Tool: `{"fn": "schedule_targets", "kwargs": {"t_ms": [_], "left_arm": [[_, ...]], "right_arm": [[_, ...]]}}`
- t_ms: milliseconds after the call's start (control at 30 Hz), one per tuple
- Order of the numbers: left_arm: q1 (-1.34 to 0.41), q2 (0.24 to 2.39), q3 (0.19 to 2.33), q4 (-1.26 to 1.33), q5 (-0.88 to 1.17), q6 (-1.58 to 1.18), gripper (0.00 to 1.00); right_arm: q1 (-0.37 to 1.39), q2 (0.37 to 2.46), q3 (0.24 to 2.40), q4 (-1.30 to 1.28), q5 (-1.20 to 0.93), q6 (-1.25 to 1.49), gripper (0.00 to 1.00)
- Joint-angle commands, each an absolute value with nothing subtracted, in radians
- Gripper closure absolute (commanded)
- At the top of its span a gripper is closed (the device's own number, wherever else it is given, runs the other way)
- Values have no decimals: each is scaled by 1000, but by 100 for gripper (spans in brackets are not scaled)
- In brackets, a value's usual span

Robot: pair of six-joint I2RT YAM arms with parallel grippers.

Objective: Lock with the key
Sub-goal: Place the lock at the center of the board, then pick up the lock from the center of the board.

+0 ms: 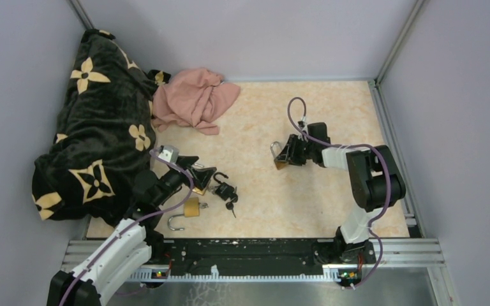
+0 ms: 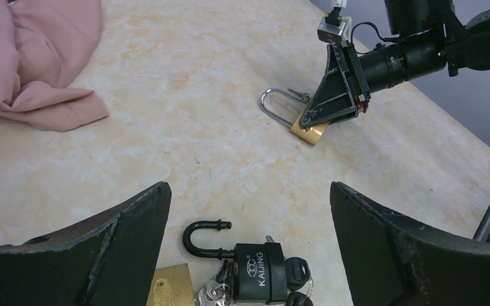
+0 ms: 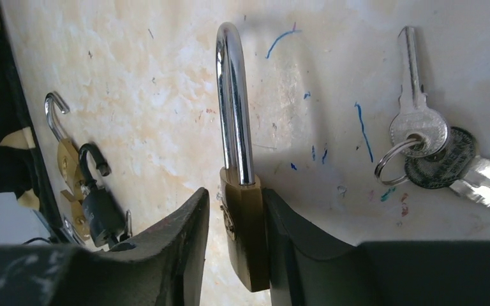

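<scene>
A brass padlock (image 3: 245, 236) with a steel shackle stands on edge between the fingers of my right gripper (image 3: 236, 194). It leans on the right finger, and a gap shows at the left finger, so the jaws are open. Its silver keys (image 3: 419, 131) lie on a ring just beside it. My left gripper (image 2: 249, 188) hangs wide open over a black padlock (image 2: 258, 274) whose shackle is open, with black-headed keys beside its body. In the top view the right gripper (image 1: 288, 153) and brass padlock (image 1: 281, 160) are mid-table, and the left gripper (image 1: 201, 172) is lower left.
A second brass padlock (image 1: 188, 209) with an open shackle lies near the front edge, next to the black padlock (image 1: 225, 189). A pink cloth (image 1: 194, 99) and a black flowered blanket (image 1: 96, 121) fill the back left. Grey walls enclose the table.
</scene>
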State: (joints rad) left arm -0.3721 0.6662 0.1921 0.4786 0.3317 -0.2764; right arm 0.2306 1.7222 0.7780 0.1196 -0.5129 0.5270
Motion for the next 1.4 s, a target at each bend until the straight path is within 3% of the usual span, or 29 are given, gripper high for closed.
{"fn": "schedule_targets", "kwargs": {"t_ms": [0,233,400,567,600,700,933,1367], "left_arm": [[-363,648,179,494,330,-282,1],[-359,639,175,507,342,-282,1],[-354,634,169,514,345,-288,1],[-349,625,166,518,347,-293,1],[-345,622,166,518,344,-294,1],[-338,616,163,517,338,-303,1],[-304,595,158,512,317,-325,1],[-239,578,153,473,223,-340,1]], "right_arm": [[221,1685,833,40,-394,481,60],[233,1615,905,-147,-253,380,43],[282,1535,981,-298,-68,294,22],[434,1510,1072,-371,80,133,16],[477,1512,1084,-367,79,92,8],[610,1523,1097,-321,21,9,2],[836,1581,1056,-126,-203,-144,2],[979,1775,1097,-11,-239,-161,3]]}}
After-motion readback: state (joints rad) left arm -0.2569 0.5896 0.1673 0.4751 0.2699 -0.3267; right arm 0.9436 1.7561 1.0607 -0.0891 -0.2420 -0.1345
